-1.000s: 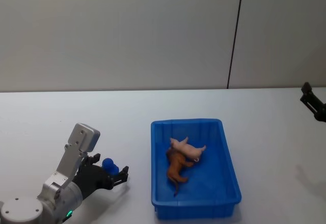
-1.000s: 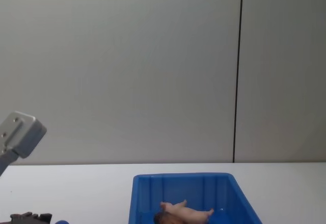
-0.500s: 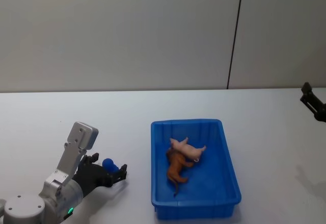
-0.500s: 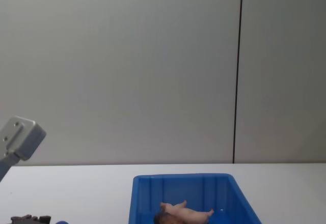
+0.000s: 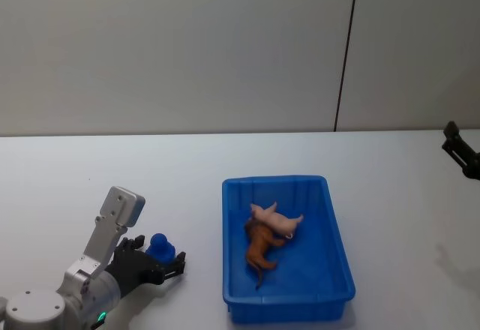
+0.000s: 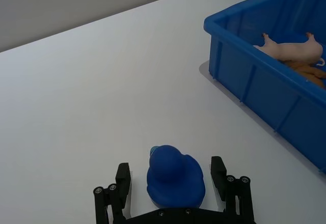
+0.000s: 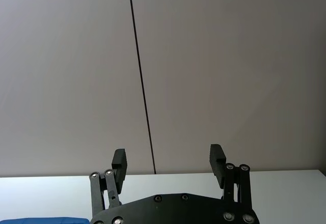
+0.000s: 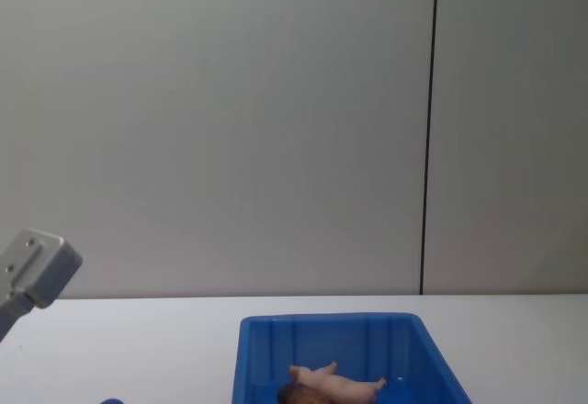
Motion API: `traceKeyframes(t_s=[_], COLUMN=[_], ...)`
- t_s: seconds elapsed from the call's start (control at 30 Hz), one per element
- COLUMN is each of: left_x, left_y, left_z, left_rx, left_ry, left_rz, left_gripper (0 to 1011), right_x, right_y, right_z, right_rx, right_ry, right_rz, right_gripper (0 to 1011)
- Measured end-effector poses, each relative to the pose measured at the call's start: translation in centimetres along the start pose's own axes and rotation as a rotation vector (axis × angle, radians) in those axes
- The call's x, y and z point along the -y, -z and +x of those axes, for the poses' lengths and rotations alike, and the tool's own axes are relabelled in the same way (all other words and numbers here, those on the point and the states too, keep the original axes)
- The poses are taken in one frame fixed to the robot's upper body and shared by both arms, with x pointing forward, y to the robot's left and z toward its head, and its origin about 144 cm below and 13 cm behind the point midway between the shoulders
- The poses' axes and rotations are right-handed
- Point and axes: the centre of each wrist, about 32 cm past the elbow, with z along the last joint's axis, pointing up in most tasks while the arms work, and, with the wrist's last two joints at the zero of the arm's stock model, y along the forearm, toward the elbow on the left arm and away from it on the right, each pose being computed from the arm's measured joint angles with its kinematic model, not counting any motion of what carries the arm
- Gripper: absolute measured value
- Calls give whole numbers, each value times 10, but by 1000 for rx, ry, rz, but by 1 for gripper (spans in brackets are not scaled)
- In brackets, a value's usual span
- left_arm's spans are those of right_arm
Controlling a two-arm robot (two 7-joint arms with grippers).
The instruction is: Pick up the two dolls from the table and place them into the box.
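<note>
Readable text: none on any surface in these views.
Bright blue ribbed plastic bin (image 5: pixel 339 259): walls and thick rim plain, no label, brand or number.
Small reddish-brown toy animal (image 5: pixel 259 249): no lettering.
Small pale pink toy animal (image 5: pixel 276 220): no lettering.
Small dark blue rounded toy (image 6: pixel 175 175), near left on the table: no print.
White table (image 5: pixel 112 172): unmarked.
Grey wall panels (image 5: pixel 187 45), far side: no sign, only a dark vertical seam.
</note>
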Motion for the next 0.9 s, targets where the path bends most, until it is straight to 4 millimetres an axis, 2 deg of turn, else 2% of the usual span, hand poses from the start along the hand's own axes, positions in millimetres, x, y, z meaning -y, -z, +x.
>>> traceKeyframes(t_s=[0.5,0.9], left_x=[2,2], left_y=[1,1], left_z=[1,1], left_rx=[25,33], left_ry=[-27,-37], left_rz=[23,32], left_gripper=[1002,962], right_x=[0,0], right_y=[0,0], right_z=[0,0], right_rx=[0,0], right_ry=[0,0], right_rz=[0,0], right_gripper=[1001,1001])
